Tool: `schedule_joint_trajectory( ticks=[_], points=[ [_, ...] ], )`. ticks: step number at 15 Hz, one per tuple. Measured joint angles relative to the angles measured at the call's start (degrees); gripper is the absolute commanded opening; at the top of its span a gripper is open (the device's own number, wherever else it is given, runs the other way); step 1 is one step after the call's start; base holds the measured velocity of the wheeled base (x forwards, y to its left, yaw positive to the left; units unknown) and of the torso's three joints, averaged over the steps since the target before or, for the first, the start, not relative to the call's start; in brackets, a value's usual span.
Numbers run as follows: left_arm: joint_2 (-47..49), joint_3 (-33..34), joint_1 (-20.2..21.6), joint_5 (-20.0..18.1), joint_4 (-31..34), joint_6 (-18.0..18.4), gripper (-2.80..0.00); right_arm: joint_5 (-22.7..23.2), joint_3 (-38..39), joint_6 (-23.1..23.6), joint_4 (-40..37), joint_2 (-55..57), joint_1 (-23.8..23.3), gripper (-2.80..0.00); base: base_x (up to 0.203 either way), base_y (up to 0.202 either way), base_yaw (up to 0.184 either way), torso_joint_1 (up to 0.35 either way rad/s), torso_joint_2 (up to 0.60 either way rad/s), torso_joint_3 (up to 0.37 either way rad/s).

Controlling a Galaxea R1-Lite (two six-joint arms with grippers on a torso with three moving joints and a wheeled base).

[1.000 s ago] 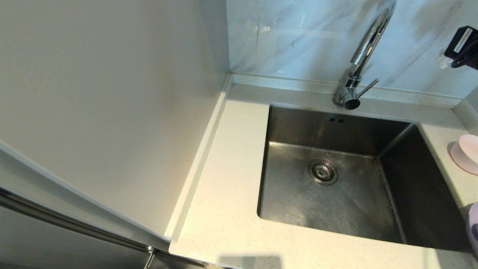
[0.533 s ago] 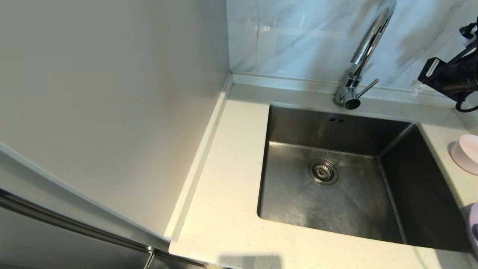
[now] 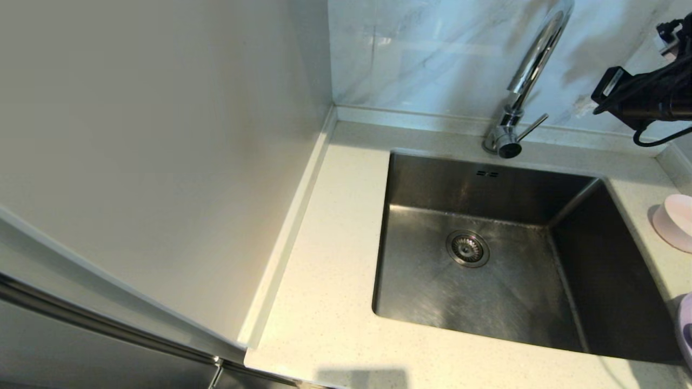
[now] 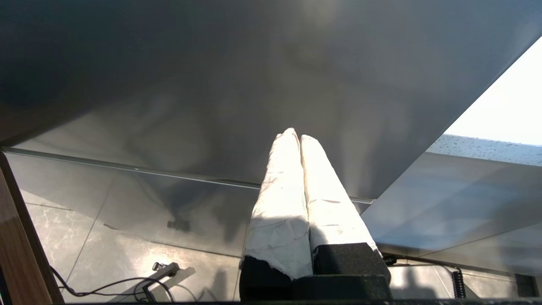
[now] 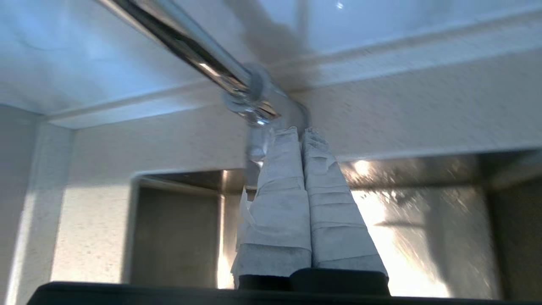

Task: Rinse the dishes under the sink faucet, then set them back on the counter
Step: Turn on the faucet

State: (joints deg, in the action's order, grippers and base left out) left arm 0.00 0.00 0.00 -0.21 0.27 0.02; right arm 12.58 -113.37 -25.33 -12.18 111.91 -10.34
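Your right gripper (image 5: pixel 301 131), clenched and empty, hovers seemingly just beside the faucet (image 5: pixel 254 101); left gripper (image 4: pixel 295 134) clenched, parked.

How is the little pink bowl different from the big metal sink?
The small pale pink round bowl is rounded and matte; the brushed stainless steel sink is square-cornered, grey and shiny. The bowl is far smaller than the sink. The bowl stands on the cream speckled counter, while the sink is sunk into it. Both look empty.
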Motion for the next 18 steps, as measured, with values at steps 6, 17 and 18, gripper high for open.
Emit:
schedule_joint_trajectory(
  ticks=[6,17,18],
  points=[
    [0.0,0.0,0.0,0.0,0.0,0.0,-2.80,-0.1,0.0,0.6,10.8,2.5,2.7,-2.80,0.000,0.000,0.000,0.000,0.00,0.000],
    [0.0,0.0,0.0,0.0,0.0,0.0,-2.80,-0.1,0.1,3.4,13.5,7.3,3.7,-2.80,0.000,0.000,0.000,0.000,0.00,0.000],
    [0.0,0.0,0.0,0.0,0.0,0.0,-2.80,-0.1,0.1,4.3,12.9,7.2,3.8,-2.80,0.000,0.000,0.000,0.000,0.00,0.000]
  ],
)
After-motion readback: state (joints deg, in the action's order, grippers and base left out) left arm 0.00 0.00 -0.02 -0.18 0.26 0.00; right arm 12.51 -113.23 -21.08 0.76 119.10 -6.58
